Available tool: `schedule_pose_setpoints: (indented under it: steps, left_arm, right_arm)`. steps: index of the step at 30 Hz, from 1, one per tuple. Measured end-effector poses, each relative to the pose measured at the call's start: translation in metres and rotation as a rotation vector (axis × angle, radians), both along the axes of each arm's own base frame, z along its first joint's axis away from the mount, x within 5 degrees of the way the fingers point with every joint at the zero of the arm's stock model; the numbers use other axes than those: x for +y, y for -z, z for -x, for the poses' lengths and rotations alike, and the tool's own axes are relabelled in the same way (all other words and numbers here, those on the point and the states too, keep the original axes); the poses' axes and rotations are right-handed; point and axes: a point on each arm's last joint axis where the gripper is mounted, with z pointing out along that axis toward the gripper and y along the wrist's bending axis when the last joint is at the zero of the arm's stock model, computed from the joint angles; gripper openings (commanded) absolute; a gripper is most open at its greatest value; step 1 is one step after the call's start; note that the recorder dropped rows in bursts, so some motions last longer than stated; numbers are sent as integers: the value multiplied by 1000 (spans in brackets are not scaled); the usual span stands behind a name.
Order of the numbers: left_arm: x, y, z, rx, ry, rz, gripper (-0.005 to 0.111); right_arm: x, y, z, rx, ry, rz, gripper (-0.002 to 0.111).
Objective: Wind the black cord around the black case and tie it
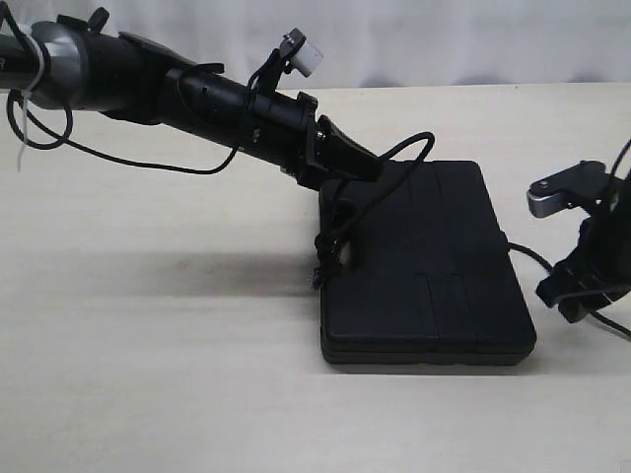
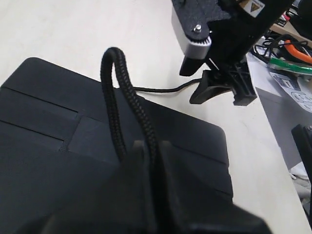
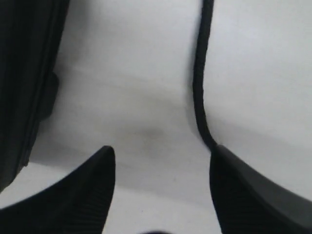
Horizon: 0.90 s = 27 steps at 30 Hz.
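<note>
The black case (image 1: 434, 286) lies flat on the table, right of the middle. My left gripper (image 1: 373, 168) hovers over its far left corner, shut on the black cord (image 1: 419, 143), which arches up from the jaws. In the left wrist view the cord (image 2: 117, 73) forms a tall loop out of the closed fingers (image 2: 168, 161) above the case (image 2: 44, 112). More cord (image 1: 333, 246) hangs tangled by the case's left edge. My right gripper (image 1: 582, 294) stands open over the table right of the case. Its wrist view shows the cord (image 3: 197, 87) running along the table to one finger (image 3: 229, 170), with nothing between the fingers.
A cord stretch (image 1: 527, 254) leaves the case's right edge toward the right gripper. The case's side (image 3: 24, 73) lies close beside the right gripper (image 3: 161, 158). Beyond the table's edge are loose cables and papers (image 2: 287, 58). A white curtain (image 1: 444, 39) backs the table.
</note>
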Motion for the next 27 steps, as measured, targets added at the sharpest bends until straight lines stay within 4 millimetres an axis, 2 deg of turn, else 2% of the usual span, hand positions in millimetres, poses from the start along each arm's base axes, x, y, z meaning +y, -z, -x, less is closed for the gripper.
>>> schedule_pose_setpoints:
  steps: [2,4,7,10,12,13,17,22,23,26,27]
  left_arm:
    - [0,0,0,-2,1,-1,0]
    - [0,0,0,-3,2,-2,0]
    - [0,0,0,-5,4,-4,0]
    - [0,0,0,-7,6,-6,0]
    - [0,1,0,-8,7,-6,0]
    - [0,1,0,-8,7,-6,0]
    - [0,1,0,-9,8,-7,0]
    - [0,1,0,-9,8,-7,0]
    - [0,1,0,-9,8,-7,0]
    - [0,1,0,-10,9,-9,0]
    - [0,1,0,-10,9,-9,0]
  right_arm:
    - [6,8,-6,-9,-27,84,55]
    - [1,19,-11,3,-13,184,52]
    - [0,32,-12,50,-27,196,39]
    - [3,46,-10,123,-54,165,33]
    - [3,47,-10,136,-54,165,20]
    - [3,47,-10,142,-55,167,4]
    - [5,37,-19,176,-18,157,4]
    - [17,27,-32,145,18,34,6]
    - [17,23,-36,135,14,37,10]
    - [14,21,-36,151,-7,73,45]
    - [12,22,-36,151,-17,86,49]
